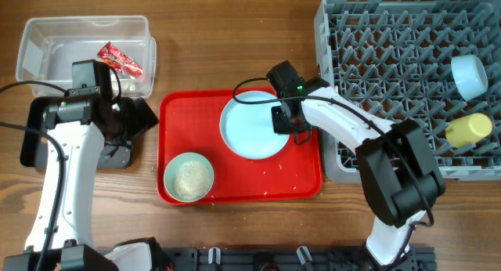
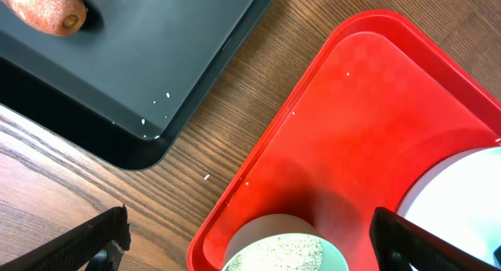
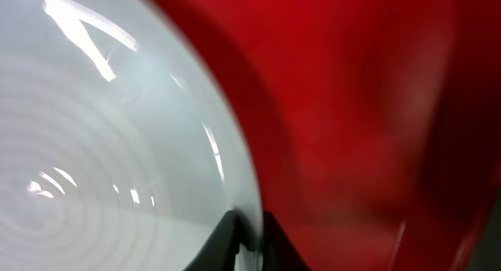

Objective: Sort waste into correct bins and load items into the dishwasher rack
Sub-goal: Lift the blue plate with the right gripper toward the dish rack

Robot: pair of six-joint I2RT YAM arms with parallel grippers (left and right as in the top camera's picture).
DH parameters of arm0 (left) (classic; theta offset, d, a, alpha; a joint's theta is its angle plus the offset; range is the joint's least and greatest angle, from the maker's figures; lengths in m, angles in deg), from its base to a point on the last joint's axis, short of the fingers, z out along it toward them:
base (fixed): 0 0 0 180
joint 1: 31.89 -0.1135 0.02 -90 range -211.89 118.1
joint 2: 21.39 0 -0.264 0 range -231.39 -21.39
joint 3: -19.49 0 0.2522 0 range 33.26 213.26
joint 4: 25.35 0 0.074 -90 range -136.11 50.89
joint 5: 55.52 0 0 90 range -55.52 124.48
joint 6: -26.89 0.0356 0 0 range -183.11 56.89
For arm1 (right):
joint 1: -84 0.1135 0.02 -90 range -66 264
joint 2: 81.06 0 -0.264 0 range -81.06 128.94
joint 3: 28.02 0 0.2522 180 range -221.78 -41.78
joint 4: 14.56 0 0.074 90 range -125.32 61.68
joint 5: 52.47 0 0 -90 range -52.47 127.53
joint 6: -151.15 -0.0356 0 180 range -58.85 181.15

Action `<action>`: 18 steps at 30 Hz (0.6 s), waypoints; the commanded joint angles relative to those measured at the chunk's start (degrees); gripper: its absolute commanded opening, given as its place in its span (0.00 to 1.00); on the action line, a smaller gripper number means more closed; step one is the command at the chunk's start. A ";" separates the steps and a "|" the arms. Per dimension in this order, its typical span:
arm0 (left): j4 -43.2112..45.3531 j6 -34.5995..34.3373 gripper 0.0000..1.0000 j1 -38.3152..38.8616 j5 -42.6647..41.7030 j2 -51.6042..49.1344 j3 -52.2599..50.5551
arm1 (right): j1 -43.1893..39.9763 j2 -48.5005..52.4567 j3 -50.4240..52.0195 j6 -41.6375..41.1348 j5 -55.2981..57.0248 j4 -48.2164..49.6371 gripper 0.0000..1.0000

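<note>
Overhead: we have right tool (image 1: 285, 128) clamped on right rim of pale blue round plate (image 1: 250, 126), centre frame; grey pegged plastic rack (image 1: 368, 52) lies right of it; left tool (image 2: 250, 233) apart.

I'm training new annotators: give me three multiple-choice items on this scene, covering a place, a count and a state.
1. The carrot lies in: A clear tub; B black tray; C red tray.
2. Items in the rack: A one; B two; C four.
3. The left gripper is: A open; B shut on a spoon; C shut on a wrapper.
1 B, it rests on black; 2 B, a bowl and a yellow cup; 3 A, its fingers stand wide apart.
</note>
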 commanded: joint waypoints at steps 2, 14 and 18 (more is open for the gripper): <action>-0.09 -0.76 0.98 -0.26 -0.48 0.28 -0.46 | 0.17 0.81 1.64 -0.39 -1.95 0.07 0.04; 0.04 -0.74 0.98 -0.26 -0.46 0.28 -0.46 | -6.27 -18.12 -5.33 7.15 3.87 -1.31 0.04; 0.39 -0.74 0.98 -0.26 -0.46 0.28 -0.46 | -10.34 -29.09 -5.35 11.65 13.46 1.40 0.04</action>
